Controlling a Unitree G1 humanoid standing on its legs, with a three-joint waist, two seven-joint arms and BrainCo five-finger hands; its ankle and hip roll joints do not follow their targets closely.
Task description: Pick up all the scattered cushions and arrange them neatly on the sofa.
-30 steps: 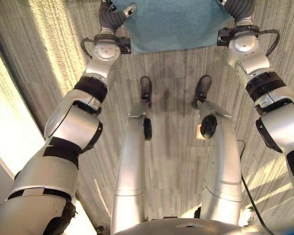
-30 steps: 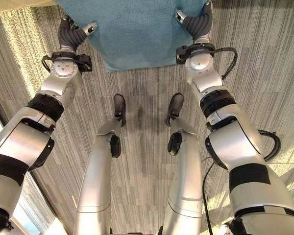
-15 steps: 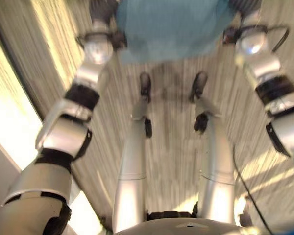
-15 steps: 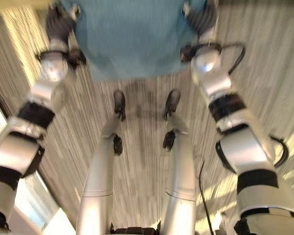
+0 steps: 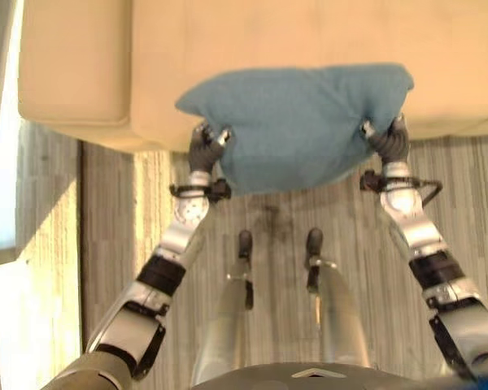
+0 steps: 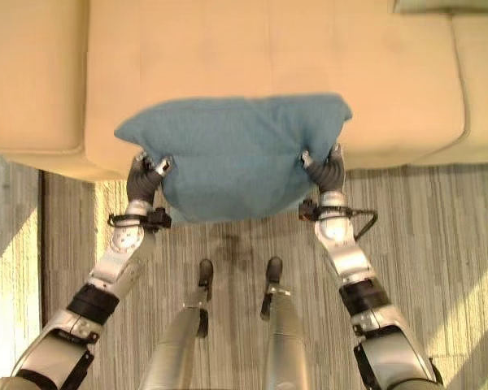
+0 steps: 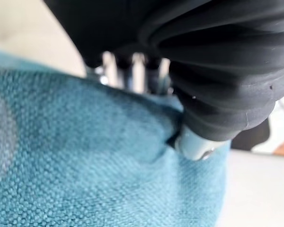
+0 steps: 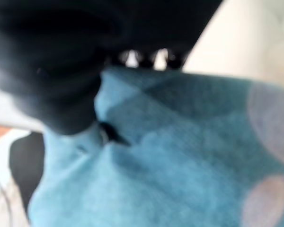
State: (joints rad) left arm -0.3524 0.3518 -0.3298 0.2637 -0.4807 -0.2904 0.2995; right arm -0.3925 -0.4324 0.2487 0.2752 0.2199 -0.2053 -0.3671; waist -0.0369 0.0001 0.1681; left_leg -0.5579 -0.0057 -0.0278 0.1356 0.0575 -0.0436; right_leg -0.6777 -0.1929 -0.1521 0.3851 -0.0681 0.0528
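Observation:
A large teal cushion (image 6: 236,154) hangs between my two hands, over the front edge of the beige sofa (image 6: 228,57). My left hand (image 6: 145,180) pinches the cushion's left edge, thumb and fingers curled into the cloth (image 7: 132,156). My right hand (image 6: 325,172) grips the cushion's right edge the same way, the cloth (image 8: 180,142) bunched under its thumb. The cushion's far half overlaps the sofa seat; its near half sticks out above the floor.
The sofa's left armrest (image 6: 28,73) bulges at the far left. A second seat cushion (image 6: 484,73) lies to the right, with a greenish pillow edge (image 6: 447,5) at the top right. Striped grey carpet (image 6: 439,236) runs in front of the sofa.
The camera has tilted up, bringing the sofa into view. Both arms have risen, lifting the teal cushion over the sofa's front edge.

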